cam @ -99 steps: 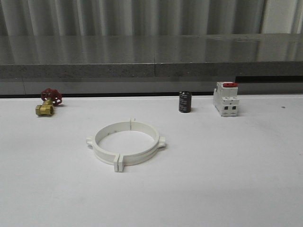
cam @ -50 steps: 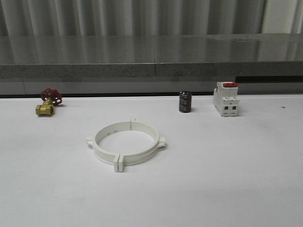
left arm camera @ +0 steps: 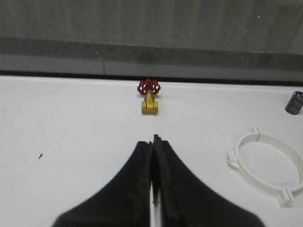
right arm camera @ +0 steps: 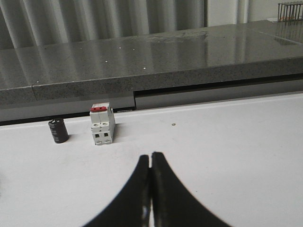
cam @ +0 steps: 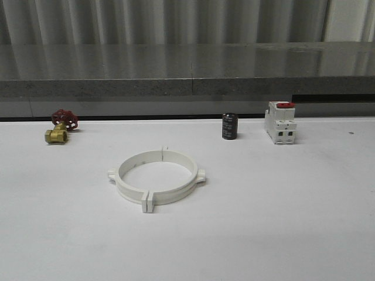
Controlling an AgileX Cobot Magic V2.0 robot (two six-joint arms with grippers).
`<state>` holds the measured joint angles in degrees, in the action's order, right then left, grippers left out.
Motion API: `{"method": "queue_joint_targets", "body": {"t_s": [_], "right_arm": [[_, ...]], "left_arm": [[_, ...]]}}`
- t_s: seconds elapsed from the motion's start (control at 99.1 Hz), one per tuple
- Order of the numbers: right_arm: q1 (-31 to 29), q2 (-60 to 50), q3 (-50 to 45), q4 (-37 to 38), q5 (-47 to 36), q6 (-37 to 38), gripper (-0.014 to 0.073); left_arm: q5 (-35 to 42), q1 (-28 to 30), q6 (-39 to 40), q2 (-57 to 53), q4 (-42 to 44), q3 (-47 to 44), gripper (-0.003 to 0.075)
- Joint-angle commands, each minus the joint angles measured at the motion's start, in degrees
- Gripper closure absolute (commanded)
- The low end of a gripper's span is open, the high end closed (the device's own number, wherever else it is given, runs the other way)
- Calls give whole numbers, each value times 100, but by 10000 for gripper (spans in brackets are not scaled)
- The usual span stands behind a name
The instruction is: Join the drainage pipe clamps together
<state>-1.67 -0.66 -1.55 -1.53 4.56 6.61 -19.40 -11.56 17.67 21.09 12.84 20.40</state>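
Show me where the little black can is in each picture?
Front view: the little black can stands at the back of the table, right of middle, left of the white switch.
Left wrist view: at the right edge.
Right wrist view: at the left.
Shared landmark: the white switch beside it.

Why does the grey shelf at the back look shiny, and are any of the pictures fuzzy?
Front view: the grey ledge mirrors the ribbed wall behind it; the clamp ring casts only a faint shadow. Left wrist view: soft and grainy, the shut left gripper blurry. Right wrist view: sharper, with glare streaks on the ledge, the right gripper a dark shape.
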Motion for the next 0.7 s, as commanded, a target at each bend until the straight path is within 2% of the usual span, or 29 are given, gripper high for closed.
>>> {"method": "queue_joint_targets", "body": {"t_s": [0.0, 0.141, 0.373, 0.686], "right_arm": [[-28, -101, 94, 64, -509, -11, 661], [-28, -101, 94, 64, -509, -11, 661], [-28, -101, 94, 64, -509, -11, 661], [-28, -101, 94, 64, -509, -11, 661]], "left_arm": [[1440, -4, -133, -72, -33, -83, 741], [2353, 166, -1215, -365, -951, -499, 741], [2489, 558, -1229, -1070, -973, -1143, 741], [2489, 568, -1209, -2115, -787, -2192, 741]]}}
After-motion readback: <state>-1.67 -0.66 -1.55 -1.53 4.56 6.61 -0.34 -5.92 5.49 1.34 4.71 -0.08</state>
